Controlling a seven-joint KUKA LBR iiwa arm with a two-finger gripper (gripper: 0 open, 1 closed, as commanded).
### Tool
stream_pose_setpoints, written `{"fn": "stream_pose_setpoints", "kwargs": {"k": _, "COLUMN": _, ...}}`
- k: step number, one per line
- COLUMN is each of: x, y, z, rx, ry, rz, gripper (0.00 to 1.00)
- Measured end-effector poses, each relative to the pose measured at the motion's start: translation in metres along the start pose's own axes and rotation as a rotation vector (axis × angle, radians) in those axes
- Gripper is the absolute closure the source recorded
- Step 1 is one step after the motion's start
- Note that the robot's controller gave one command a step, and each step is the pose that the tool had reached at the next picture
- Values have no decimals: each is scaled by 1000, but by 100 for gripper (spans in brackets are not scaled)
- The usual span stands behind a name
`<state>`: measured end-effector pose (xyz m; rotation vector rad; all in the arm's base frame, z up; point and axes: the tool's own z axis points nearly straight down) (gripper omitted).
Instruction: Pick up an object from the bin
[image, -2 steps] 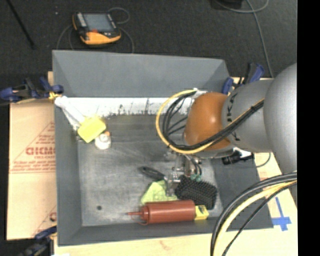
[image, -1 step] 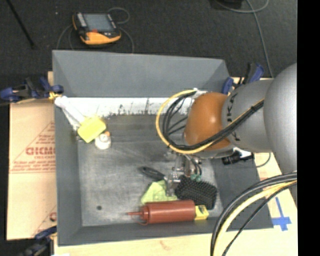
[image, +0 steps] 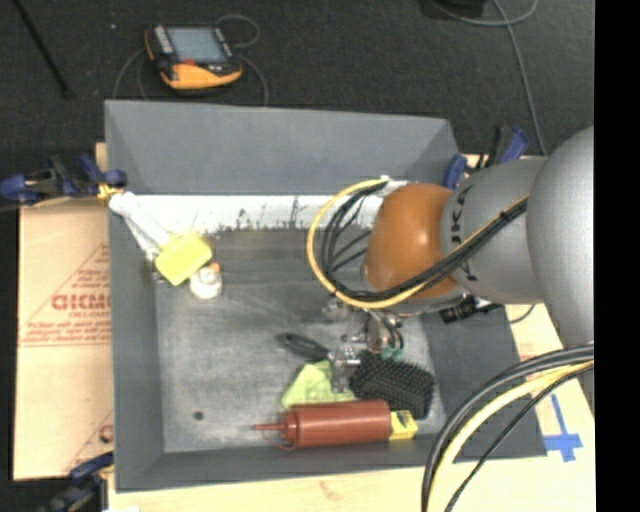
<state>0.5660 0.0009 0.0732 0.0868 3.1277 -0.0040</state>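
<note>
Gripper (image: 350, 358) is sitting low in the bin's (image: 225, 375) near-right part, over a small heap. It's between a yellow-green soft item (image: 310, 381) and a black brush (image: 398, 385), w/ a red-brown squeeze bottle (image: 335, 423) just below. Prob. the descent step, nothing looking lifted. Jaws - can't tell if spread or closed. Next move is calling for closing on one obj only, w/o snagging its neighbours.
</note>
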Motion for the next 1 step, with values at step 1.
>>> {"fn": "stream_pose_setpoints", "kwargs": {"k": 1, "x": -2, "y": 13, "z": 0, "rx": -1, "ry": -2, "rz": -208, "gripper": 0}}
